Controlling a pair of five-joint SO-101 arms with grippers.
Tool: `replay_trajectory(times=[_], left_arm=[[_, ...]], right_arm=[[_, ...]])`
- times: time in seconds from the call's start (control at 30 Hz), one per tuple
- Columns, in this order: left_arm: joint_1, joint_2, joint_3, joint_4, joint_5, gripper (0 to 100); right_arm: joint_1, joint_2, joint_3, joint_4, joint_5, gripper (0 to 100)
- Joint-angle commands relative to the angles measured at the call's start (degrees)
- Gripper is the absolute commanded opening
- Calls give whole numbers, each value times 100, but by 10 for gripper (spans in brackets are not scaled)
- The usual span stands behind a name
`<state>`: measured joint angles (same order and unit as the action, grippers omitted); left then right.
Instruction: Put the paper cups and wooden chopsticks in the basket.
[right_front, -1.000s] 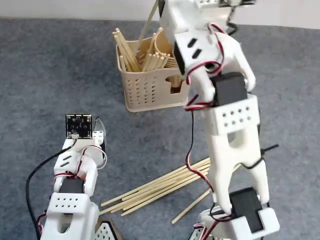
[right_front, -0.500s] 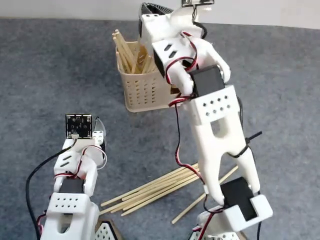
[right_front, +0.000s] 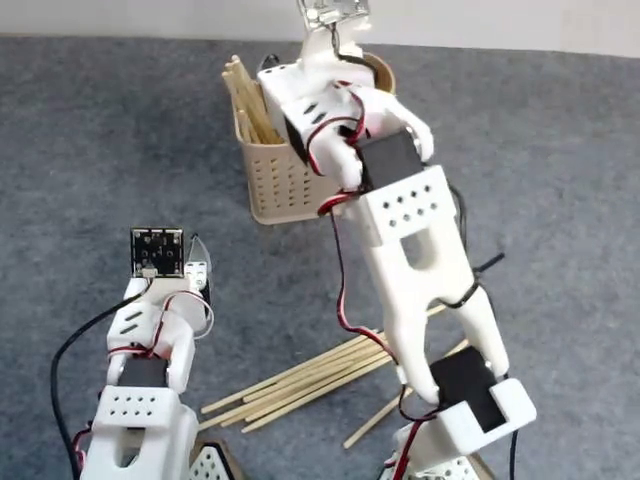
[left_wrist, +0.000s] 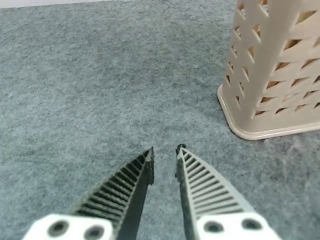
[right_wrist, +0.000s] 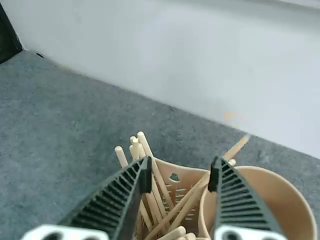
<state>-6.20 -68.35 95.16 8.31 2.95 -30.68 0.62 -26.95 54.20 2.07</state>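
Observation:
A beige slotted basket (right_front: 275, 180) stands at the back of the grey carpet, holding several wooden chopsticks (right_front: 245, 95) and a paper cup (right_front: 383, 72). In the right wrist view my right gripper (right_wrist: 180, 175) hovers open just above the basket, with the bundled chopsticks (right_wrist: 142, 155) under it, one chopstick (right_wrist: 227, 152) leaning across between its fingers, and the cup (right_wrist: 267, 200) beside it. My left gripper (left_wrist: 165, 151) sits low over the carpet, open by a narrow gap, with nothing in it. It is short of the basket (left_wrist: 275, 75).
A loose bundle of chopsticks (right_front: 310, 378) lies on the carpet between the two arm bases, with a single one (right_front: 385, 412) apart from it. The right arm (right_front: 405, 215) stretches across the middle of the carpet. A white wall (right_wrist: 175, 60) rises behind the basket.
The right arm swung left over the basket. The chopstick it held upright a second ago now leans inside the basket. The left arm has not moved.

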Motion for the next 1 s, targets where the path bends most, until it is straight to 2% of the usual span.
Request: replay_trajectory(times=[0.0, 0.37, 0.5, 0.63, 0.77, 0.97], left_arm=[[-66, -110, -13, -18, 26, 94], [-66, -110, -13, -18, 26, 94], [-66, -110, -13, -18, 26, 94], [-66, -110, -13, -18, 26, 94], [-66, -110, -13, -18, 26, 94], [-66, -110, -13, -18, 26, 94]], right_arm=[[-75, -488, -136, 40, 62, 194], [-40, -532, -180, 400, 18, 194], [347, -505, -180, 400, -721, 170], [796, -567, -180, 514, -1345, 95], [1121, -629, -330, 1305, -1442, 19], [1297, -1095, -453, 2774, -1415, 15]])
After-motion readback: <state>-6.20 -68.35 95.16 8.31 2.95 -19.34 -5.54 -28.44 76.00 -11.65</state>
